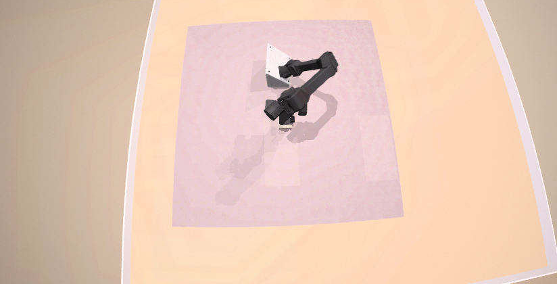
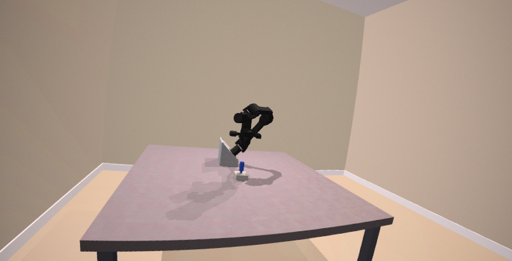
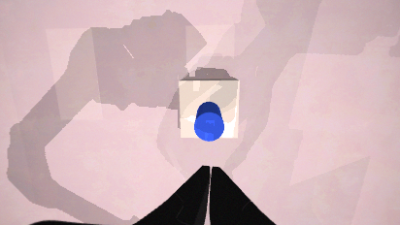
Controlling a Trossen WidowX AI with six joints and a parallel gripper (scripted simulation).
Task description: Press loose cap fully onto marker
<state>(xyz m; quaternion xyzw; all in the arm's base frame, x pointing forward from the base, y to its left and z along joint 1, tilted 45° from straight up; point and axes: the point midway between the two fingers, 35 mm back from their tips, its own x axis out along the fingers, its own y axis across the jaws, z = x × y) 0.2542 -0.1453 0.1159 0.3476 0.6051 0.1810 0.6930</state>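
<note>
While the arm hangs above the desk point(image 2: 150, 201), the cap point(image 3: 209, 127), a smooth blue cylinder, sits on the marker point(image 3: 208, 109) standing upright in the holder block point(image 3: 190, 104), a pale, matte cube near the desk's middle. Capping therefore appears done; whether it is fully clicked cannot be judged, and only retreat seems left. Over the block, the black gripper point(image 3: 210, 168) is closed, fingertips together on nothing, above the cap and apart from it.
</note>
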